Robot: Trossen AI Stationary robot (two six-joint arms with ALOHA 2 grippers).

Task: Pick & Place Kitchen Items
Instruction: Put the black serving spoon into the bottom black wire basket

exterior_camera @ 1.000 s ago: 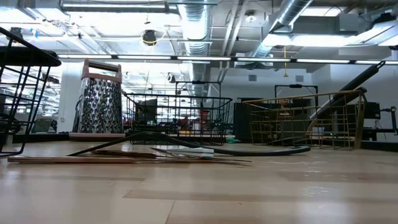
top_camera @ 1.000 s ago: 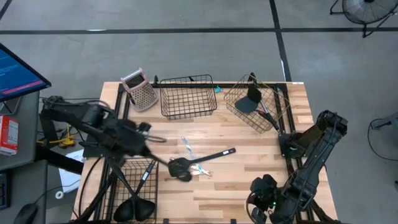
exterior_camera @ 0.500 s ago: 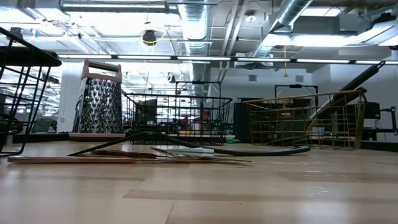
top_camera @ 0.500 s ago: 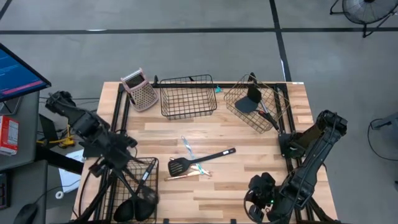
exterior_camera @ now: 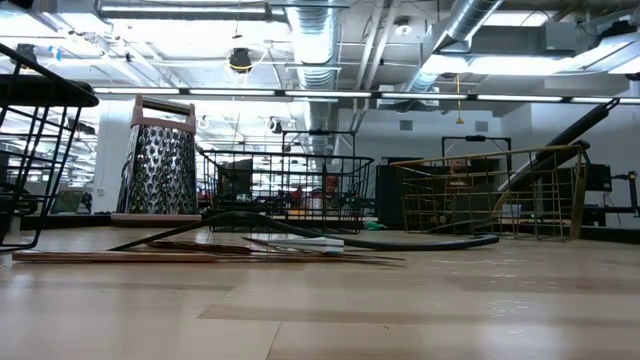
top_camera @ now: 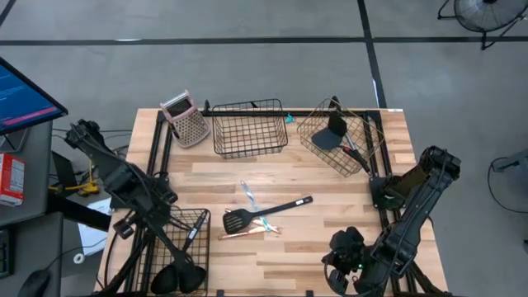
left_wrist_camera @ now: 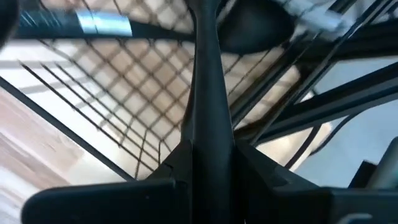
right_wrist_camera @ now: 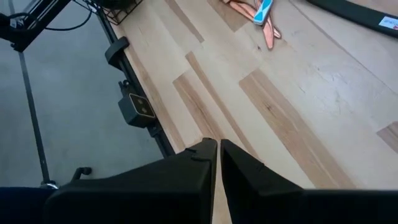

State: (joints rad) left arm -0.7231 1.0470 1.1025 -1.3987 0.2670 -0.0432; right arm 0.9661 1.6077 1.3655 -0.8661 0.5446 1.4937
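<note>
My left gripper is at the table's left edge, over the far corner of a black wire basket that holds several black utensils. It is shut on a black utensil's handle. A black slotted turner, two slim copper pieces and a silver-teal piece lie flat mid-table. They also show in the low view. My right gripper is shut and empty over the table's near edge. My left gripper has the black handle between its two fingers, one on each side. The handle runs forward along the fingers, over the basket's mesh. A dark rounded head shows beside it; I cannot tell whether it belongs to this utensil.
A box grater, a black wire basket and a tilted copper wire basket with a black spatula stand along the far edge. Bare wood lies at the near right.
My left gripper has gone from the left part of the table, left of the turner's head, toward the table's left edge and now stands over the near-left black basket. The turner, copper pieces and silver-teal piece lie where they were.
</note>
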